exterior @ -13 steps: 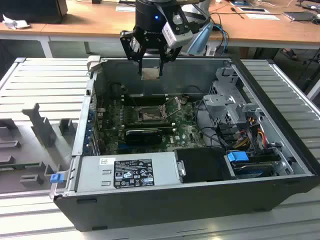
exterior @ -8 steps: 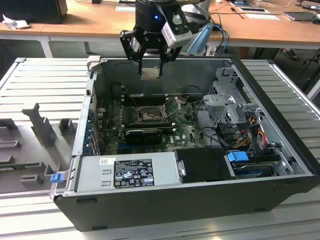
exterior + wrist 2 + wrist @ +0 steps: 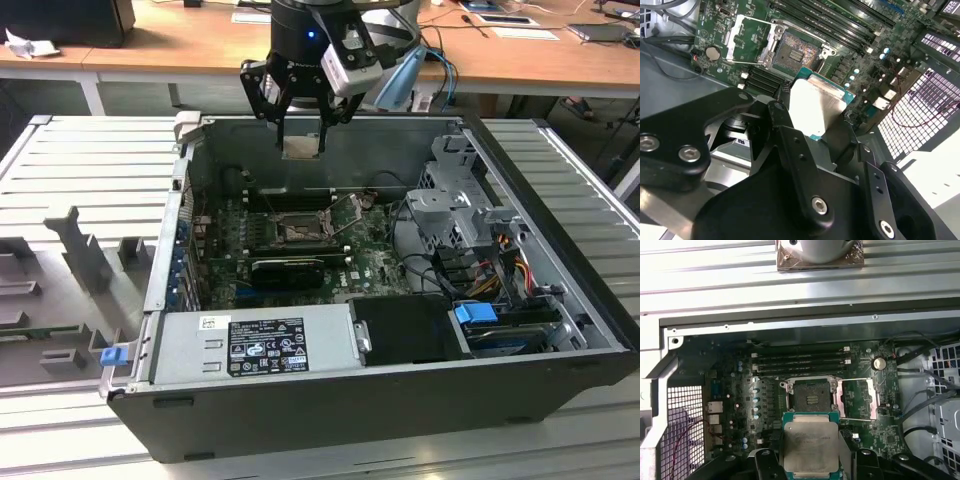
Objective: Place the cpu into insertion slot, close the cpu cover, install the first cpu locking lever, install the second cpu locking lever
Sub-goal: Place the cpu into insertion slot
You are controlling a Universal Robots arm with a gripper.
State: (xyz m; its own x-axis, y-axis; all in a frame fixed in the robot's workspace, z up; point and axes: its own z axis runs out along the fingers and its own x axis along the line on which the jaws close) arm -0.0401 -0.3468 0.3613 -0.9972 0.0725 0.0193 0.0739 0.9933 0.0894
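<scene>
Step in hand: carrying the cpu to the insertion slot; the cover and lever are already open.
Gripper [image 3: 810,462]: fingers are closed on two opposite edges of the cpu, holding it over the open computer case [image 3: 330,405].
Cpu cover [image 3: 856,399]: swung open to one side, leaving the socket bare.
Insertion slot [image 3: 812,396]: open with its pin field exposed, below the chip and well apart from it.
Cpu [image 3: 810,445]: held in the fingers with its metal face showing in both wrist views.
Doing it well: I judge the chip should be level, squared to the black rim and lowered straight, never slid across the pins.
Around: memory slots [image 3: 800,362] lie just beside the socket, and the long black card [image 3: 288,268] is on its other side.
In the way: the raised cover and the thin locking lever [image 3: 867,418] stand just beside the socket, and a finger could catch them.
</scene>
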